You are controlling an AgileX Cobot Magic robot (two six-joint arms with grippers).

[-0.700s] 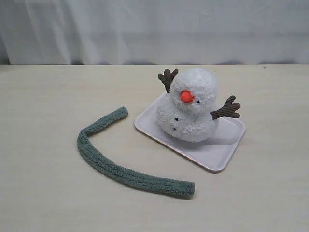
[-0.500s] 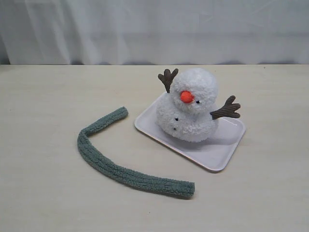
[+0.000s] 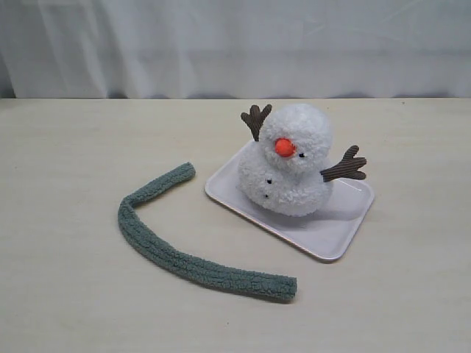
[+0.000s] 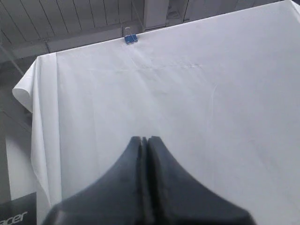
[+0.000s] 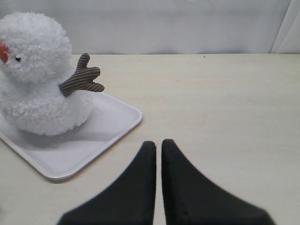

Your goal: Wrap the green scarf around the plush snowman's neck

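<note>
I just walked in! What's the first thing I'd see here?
The fluffy white plush snowman with its orange nose and brown twig arms, sitting upright on a pale rectangular tray right of centre. Left of it, a long fuzzy grey-green knit scarf lies curved on the beige table.

**Finding, left wrist view:** one marking is legible. Pale, slanted lower-case lettering reading "acer" stands on a dark panel. The panel sits just beside the lower part of the hanging white sheet. The picture's edge cuts the lettering at its start, so it cannot be told whether more characters come before it. It also cannot be told what device the panel belongs to.

**Exterior and right wrist views:** nothing readable.
</note>
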